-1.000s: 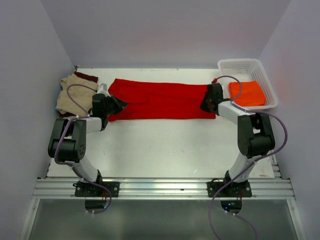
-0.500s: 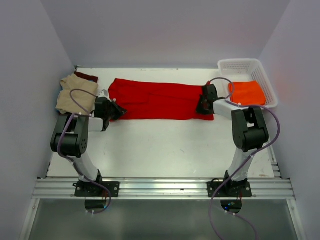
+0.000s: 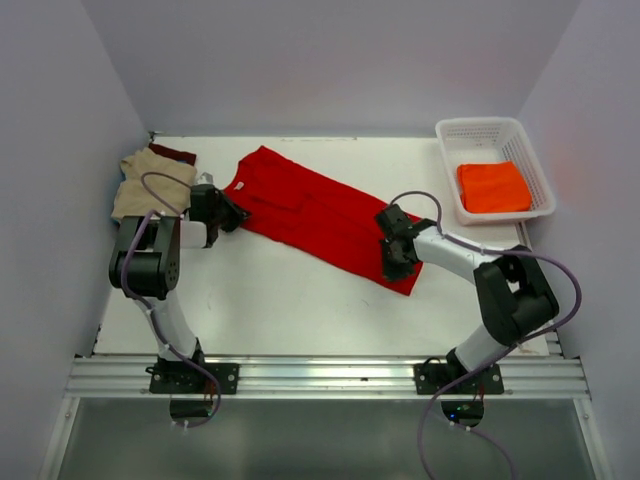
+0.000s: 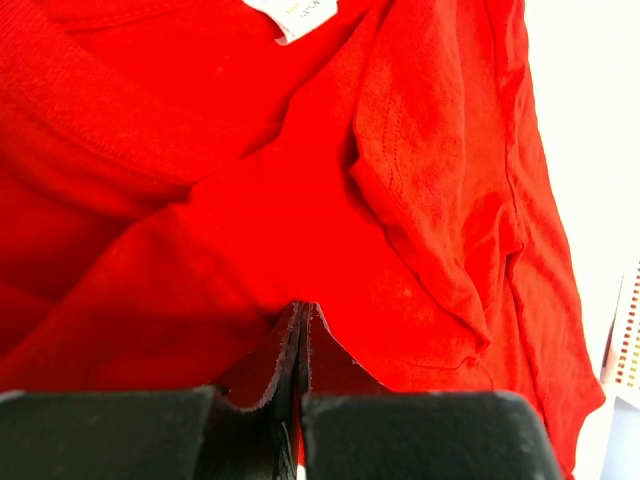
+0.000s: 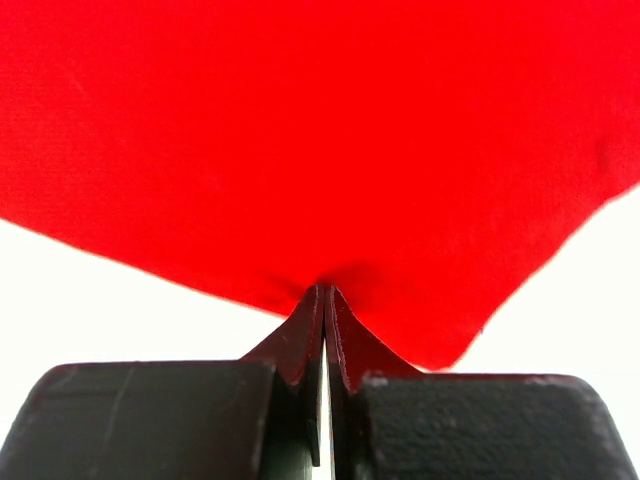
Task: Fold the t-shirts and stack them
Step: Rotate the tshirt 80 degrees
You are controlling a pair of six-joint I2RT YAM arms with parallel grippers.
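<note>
The bright red t-shirt lies folded into a long strip, slanting from back left to front right on the white table. My left gripper is shut on its collar end; the left wrist view shows red cloth and the white neck label. My right gripper is shut on the hem end, and the right wrist view shows the red hem pinched at the tips. A tan tee lies on a dark maroon one at the back left. An orange tee lies folded in the basket.
A white plastic basket stands at the back right corner. White walls close in the table on the left, back and right. The metal rail with both arm bases runs along the near edge.
My right gripper has pulled the hem end toward the front and left, and my left gripper has stayed nearly in place, so the strip has turned from straight across to diagonal.
</note>
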